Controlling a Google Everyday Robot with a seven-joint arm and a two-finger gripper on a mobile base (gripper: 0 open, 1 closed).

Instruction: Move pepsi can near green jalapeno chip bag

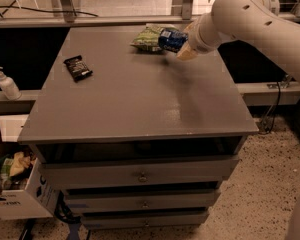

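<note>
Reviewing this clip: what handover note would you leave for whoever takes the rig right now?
Gripper: over the far right of the table, shut on the tilted pepsi can.
Green chip bag: at the table's far edge, just left of the can.
Done: can is held right beside the bag.
Left: set it down there, release, withdraw the arm.
Black snack packet lies apart on the left; leave it.

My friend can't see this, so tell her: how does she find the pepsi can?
Look at the far edge of the big grey table, where the robot's claw reaches. The pepsi can is right at the claw, beside the light-green chip bag; it's the only small blue cylinder.
</note>
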